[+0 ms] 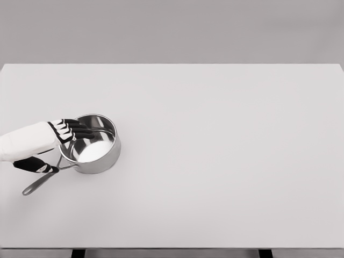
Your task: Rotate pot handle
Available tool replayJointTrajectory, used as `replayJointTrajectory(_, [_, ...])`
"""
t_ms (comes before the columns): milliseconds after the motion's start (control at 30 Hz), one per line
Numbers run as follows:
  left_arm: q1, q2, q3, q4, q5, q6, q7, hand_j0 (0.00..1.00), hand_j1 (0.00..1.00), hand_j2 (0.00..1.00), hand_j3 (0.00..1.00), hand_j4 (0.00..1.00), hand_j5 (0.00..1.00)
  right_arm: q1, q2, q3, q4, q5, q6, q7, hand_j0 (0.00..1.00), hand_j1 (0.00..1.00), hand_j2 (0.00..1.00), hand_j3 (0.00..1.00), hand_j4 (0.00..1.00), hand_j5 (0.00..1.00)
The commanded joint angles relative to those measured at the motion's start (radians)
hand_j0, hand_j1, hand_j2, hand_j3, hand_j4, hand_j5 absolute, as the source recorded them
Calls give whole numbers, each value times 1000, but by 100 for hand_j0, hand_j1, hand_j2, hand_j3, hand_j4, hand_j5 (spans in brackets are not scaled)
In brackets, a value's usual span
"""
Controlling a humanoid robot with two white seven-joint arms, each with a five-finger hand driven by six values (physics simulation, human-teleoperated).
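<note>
Plain white desk (215, 161), grey backdrop. Steel pot (92, 144) sits at the desk's 9 o'clock, handle (38, 183) pointing to 7 o'clock. Left hand (56, 142) open over pot rim, thumb outside. Risk: rim grip slipping, or pot tipping or sliding during rotation

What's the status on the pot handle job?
Left hand at the pot, fingers over the near-left rim, thumb low by the handle base; firm grip unclear. Handle points lower left. Right arm out of view. Nothing else on the table.
</note>
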Motion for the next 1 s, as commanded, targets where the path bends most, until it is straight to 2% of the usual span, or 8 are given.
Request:
replayJointTrajectory(0, [0,-2,0,0,18,1,3,100,100,100,100,100,100,0,0,0,0,1,0,0,100,100,100,100,100,100])
replayJointTrajectory(133, [2,-5,0,-2,45,1,1,100,100,100,100,100,100,0,0,0,0,1,0,0,100,100,100,100,100,100])
replayJointTrajectory(333, [26,-13,3,0,45,1,4,100,100,100,100,100,100,0,0,0,0,1,0,0,100,100,100,100,100,100])
replayJointTrajectory(767, [35,-42,9,0,1,1,4,100,100,100,100,100,100,0,0,0,0,1,0,0,100,100,100,100,100,100])
replayJointTrajectory(967, [51,-52,22,0,1,1,72,100,100,100,100,100,100,0,0,0,0,1,0,0,100,100,100,100,100,100])
